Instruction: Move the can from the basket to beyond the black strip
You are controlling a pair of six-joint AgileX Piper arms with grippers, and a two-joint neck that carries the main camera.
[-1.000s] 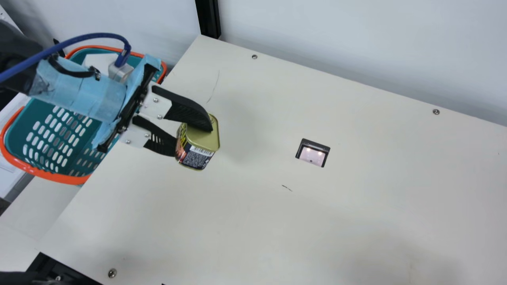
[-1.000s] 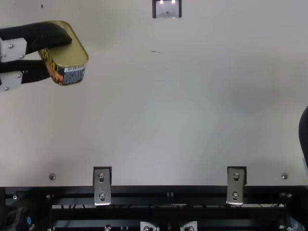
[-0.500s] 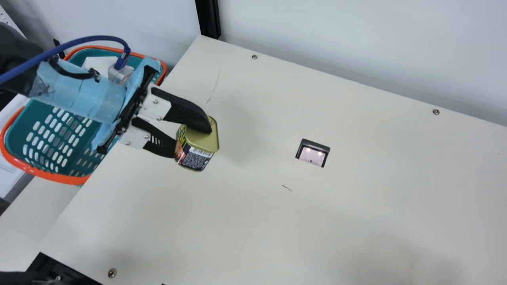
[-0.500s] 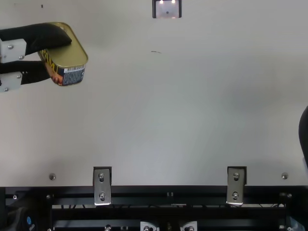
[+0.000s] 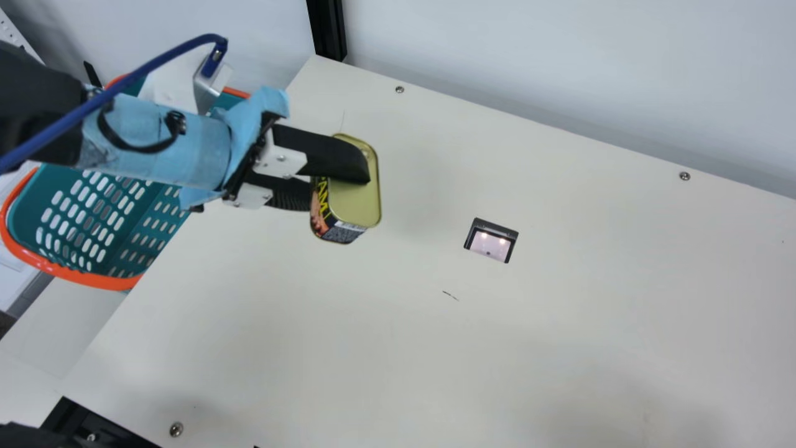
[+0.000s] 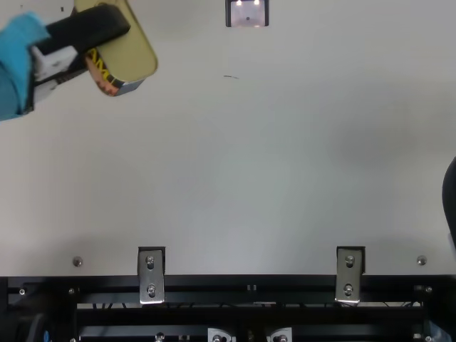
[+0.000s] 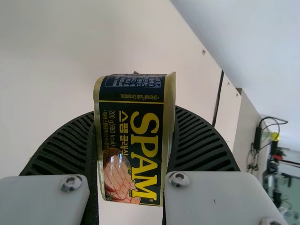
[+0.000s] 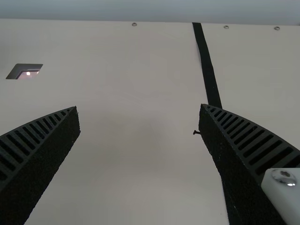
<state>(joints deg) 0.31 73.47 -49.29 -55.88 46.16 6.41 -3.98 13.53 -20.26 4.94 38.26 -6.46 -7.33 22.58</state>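
In the main view my left gripper (image 5: pixel 339 177) is shut on the can (image 5: pixel 356 202), holding it above the table's left part, to the right of the basket (image 5: pixel 99 283). The top view has the can (image 6: pixel 128 53) at its upper left. Seen in the left wrist view, the can (image 7: pixel 133 140) is squeezed between both fingers of my left gripper (image 7: pixel 133 136), its printed side facing the camera. In the right wrist view my right gripper (image 8: pixel 139 110) stands open with nothing between its fingers. The black strip (image 8: pixel 208 70) runs across the table there, partly behind one finger.
A dark-framed square cutout (image 5: pixel 491 240) is set in the table (image 5: pixel 559 323). A pale wall (image 5: pixel 559 74) rises behind the table's far edge, with a black post (image 5: pixel 328 28) at the far left corner. Metal brackets (image 6: pixel 151 276) sit on the near edge.
After barely moving at first, my left gripper has carried the can right and toward the table's far side, and its tilt has changed. The cutout and basket are where they were.
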